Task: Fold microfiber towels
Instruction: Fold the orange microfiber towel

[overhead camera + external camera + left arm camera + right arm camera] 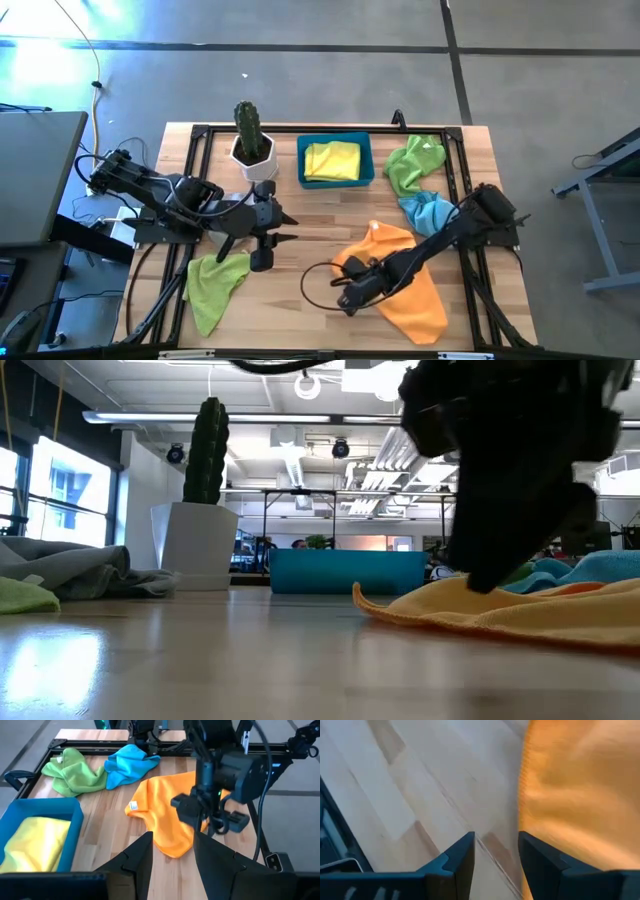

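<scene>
A large orange towel [410, 280] lies rumpled on the table at the near right; it also shows in the left wrist view [165, 815]. My right gripper [345, 298] is open and low at the towel's left edge [525, 785], with one finger over the cloth and the other over bare wood. My left gripper [290, 228] is open and empty, left of centre, pointing toward the table's right. A lime green towel [213, 283] lies crumpled at the near left. Another lime green towel [415, 160] and a light blue towel [428, 210] lie at the right. A yellow towel [332, 160] lies in the blue bin [300, 165]. My right gripper comes down slanting onto the orange towel's left edge [522, 805], its fingers spread on either side of that edge. I cannot tell whether a fingertip touches the cloth.
A potted cactus [250, 140] stands at the far edge, left of the blue bin. A grey cloth [70, 570] shows in the low view at the left. A black cable loop [315, 285] lies beside my right gripper. Bare wood lies at the table's centre.
</scene>
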